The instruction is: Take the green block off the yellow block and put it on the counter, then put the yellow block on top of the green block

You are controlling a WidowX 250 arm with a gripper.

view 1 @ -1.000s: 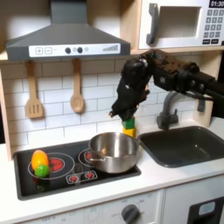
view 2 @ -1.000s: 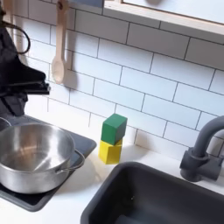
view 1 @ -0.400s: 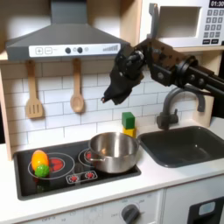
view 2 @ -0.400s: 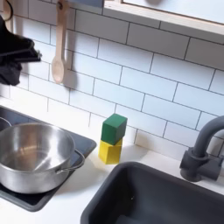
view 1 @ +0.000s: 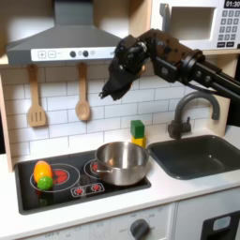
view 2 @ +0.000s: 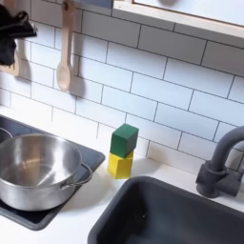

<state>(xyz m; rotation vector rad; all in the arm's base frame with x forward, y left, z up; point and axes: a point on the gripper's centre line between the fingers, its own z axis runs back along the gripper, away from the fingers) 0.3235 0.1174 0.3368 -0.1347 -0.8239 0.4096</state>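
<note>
Still stacked: small green cube (view 2: 124, 140) atop yellow cube (view 2: 119, 165) at off-white counter (view 2: 71, 224) back edge (by sink); black gripper (view 1: 114, 86) high, jaw state unclear; off-centre descent risks toppling both.

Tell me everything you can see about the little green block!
The green block is a small plain cube with flat, matte faces, like painted wood. It sits on top of the yellow block, turned a little so their edges do not line up. The pair stands on the counter by the white tiled wall, between the steel pot and the sink. Only the yellow block touches it. The gripper is raised high above the stove, well away.
</note>
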